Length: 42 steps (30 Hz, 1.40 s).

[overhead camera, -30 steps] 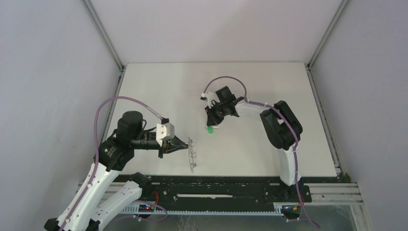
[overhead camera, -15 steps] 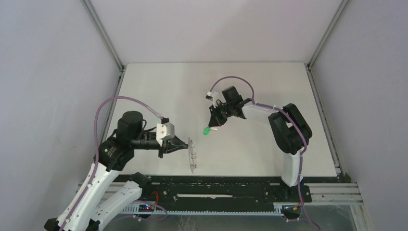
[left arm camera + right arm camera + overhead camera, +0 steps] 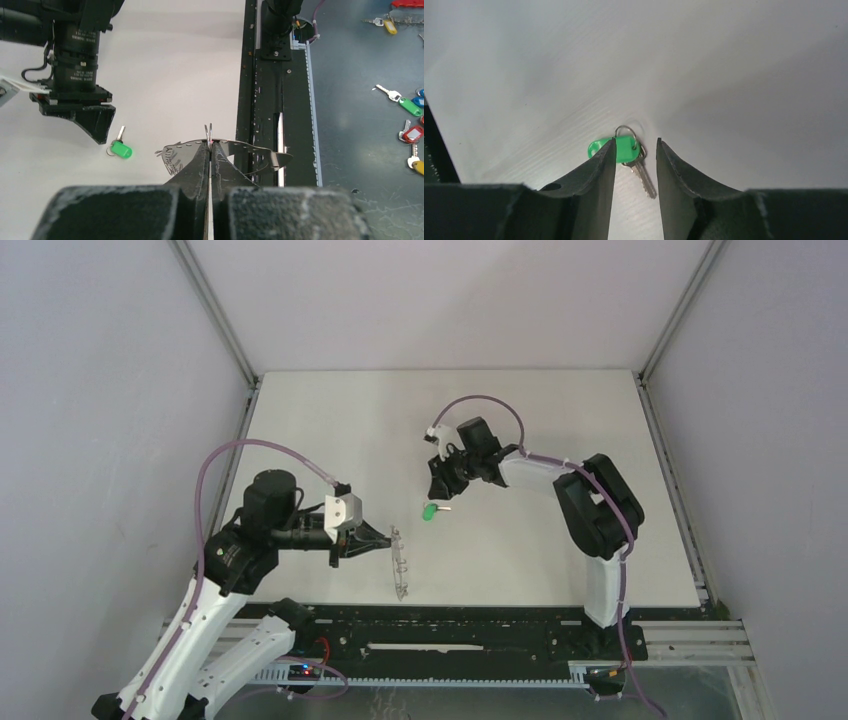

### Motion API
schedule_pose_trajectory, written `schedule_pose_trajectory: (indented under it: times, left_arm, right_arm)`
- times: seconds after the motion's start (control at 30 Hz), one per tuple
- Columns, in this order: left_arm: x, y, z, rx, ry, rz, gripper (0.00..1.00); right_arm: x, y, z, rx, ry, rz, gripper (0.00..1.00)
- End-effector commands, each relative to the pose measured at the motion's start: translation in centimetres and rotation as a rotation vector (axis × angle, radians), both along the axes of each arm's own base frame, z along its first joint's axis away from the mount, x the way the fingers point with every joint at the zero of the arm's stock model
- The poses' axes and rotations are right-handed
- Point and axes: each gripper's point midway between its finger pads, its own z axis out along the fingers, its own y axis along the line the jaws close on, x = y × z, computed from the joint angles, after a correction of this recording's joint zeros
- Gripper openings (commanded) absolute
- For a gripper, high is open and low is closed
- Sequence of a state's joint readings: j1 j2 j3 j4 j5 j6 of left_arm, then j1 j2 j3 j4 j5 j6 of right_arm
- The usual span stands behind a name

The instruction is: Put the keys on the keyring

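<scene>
The green-headed key lies flat on the white table, a small wire loop on its head. My right gripper is open just behind it. In the right wrist view the key lies below and between the open fingers of the right gripper, nearer the left finger. My left gripper is shut on the rim of the keyring, a grey metal band held on edge above the table's front. In the left wrist view my left gripper pinches the band at a wire loop. I see no blue-headed key on the table.
The black rail runs along the table's front edge, right under the keyring. Several spare keys with coloured tags lie on the dark floor beyond that edge. Metal frame posts stand at the table's back corners.
The right arm changed pose and its gripper opened a little. The green key shifted slightly left and lies free on the table. The left arm and keyring have not moved.
</scene>
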State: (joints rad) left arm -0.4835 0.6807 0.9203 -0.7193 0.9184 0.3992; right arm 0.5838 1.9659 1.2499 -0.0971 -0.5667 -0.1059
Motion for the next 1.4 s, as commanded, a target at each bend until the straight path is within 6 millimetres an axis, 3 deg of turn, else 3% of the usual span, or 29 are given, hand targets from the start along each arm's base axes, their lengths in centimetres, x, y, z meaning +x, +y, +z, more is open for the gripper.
schedule_pose_trajectory:
  times: [0.0,0.47,0.67,0.93,1.23,1.37]
  left_arm:
    - [0.5,-0.2,3.5,-0.058,-0.090,0.013,0.00]
    - [0.5,-0.1,3.6,-0.060,-0.095,0.018,0.00]
    - [0.5,-0.1,3.6,-0.061,-0.097,0.022,0.00]
    - [0.6,0.0,3.5,-0.058,-0.099,0.027,0.00]
    - [0.6,0.1,3.6,-0.058,-0.105,0.037,0.00]
    - [0.6,0.1,3.7,-0.059,-0.107,0.038,0.00]
  right_arm:
    - [0.9,1.2,-0.9,-0.061,-0.052,0.024,0.44]
    - [0.1,1.9,-2.4,-0.104,-0.002,0.073,0.41]
    - [-0.7,1.9,-2.3,-0.084,0.040,0.091,0.27]
    - [-0.9,1.6,0.4,0.072,0.101,0.102,0.00]
    - [-0.9,1.0,1.4,0.119,0.113,0.067,0.02]
    - [-1.1,1.6,0.9,0.055,0.052,0.049,0.31]
